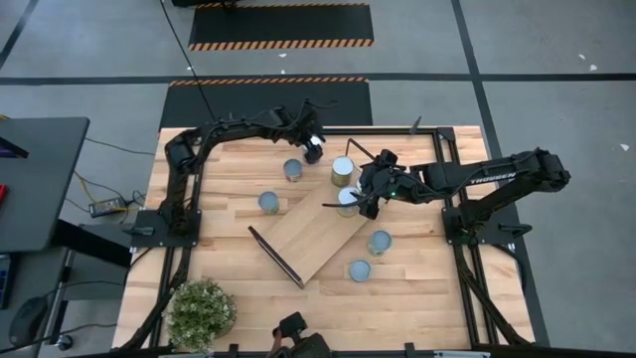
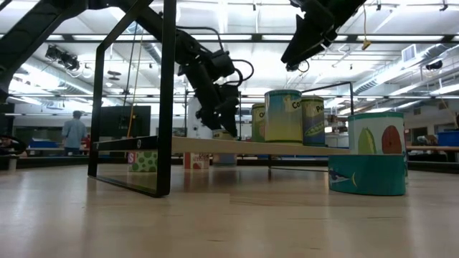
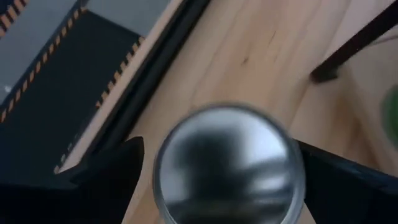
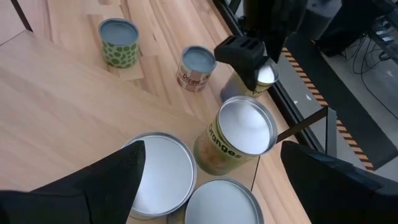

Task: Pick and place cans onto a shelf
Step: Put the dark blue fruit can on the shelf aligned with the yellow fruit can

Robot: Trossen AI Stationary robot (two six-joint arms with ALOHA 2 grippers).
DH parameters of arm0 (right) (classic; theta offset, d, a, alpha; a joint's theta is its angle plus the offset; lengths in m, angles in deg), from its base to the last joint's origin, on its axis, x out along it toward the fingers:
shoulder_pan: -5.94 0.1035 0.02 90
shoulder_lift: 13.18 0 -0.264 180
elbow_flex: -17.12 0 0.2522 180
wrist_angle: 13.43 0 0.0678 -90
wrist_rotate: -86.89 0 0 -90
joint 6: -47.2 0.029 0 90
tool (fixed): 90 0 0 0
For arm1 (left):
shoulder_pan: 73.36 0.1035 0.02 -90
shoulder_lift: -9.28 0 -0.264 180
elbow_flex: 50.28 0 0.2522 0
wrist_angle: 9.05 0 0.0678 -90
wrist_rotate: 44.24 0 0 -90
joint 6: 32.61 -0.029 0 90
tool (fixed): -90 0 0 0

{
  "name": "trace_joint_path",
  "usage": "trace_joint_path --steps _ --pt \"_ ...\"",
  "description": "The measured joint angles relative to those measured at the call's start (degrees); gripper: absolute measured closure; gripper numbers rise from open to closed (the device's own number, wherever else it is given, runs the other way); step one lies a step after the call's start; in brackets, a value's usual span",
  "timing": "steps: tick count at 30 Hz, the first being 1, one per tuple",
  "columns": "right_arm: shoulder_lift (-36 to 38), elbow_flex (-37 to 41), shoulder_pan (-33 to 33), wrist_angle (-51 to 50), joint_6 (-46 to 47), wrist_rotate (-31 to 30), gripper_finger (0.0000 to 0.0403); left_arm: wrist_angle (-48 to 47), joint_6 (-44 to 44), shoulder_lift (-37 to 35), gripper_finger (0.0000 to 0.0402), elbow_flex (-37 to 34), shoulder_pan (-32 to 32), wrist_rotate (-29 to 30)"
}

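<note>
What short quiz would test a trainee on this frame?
1. True or false: the right end effector is open above cans on the shelf.
2. The labelled can on the shelf reads: A Oranges, B Beans, C Soup.
3. Which end effector is at a lone can off the shelf?
Key: 1 true; 2 A; 3 the left end effector.
</note>
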Motion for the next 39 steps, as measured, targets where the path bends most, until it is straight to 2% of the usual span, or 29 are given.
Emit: trace_joint_path --steps 8,18,23,27,33,39 --pt "0.0 0.0 0.0 0.4 -0.2 0.0 0.0021 -1.6 -1.0 2.0 0.002 -0.1 -0.6 0.0" --pt "0.0 0.0 0.0 0.1 -0.5 0.1 0.0021 -1.2 -4.3 1.8 0.0096 -0.1 -0.8 -0.4" --pt "0.7 0.0 0.0 -0.8 -1.3 0.6 0.0021 -7.0 -8.8 -1.7 0.0096 1.4 -0.7 -3.8" --pt "2.7 0.0 0.0 -1.2 -2.0 0.6 0.0021 -13.5 -14.8 -5.7 0.0079 3.0 -1.3 -8.1" --pt "5.6 0.0 0.0 -2.6 -1.7 0.6 0.0021 -17.8 -20.7 -9.2 0.0084 3.1 -5.4 -13.0" --pt "6.3 0.0 0.2 -3.8 -0.1 1.4 0.0021 -20.9 -22.2 -9.3 0.0085 3.1 -11.4 -17.9"
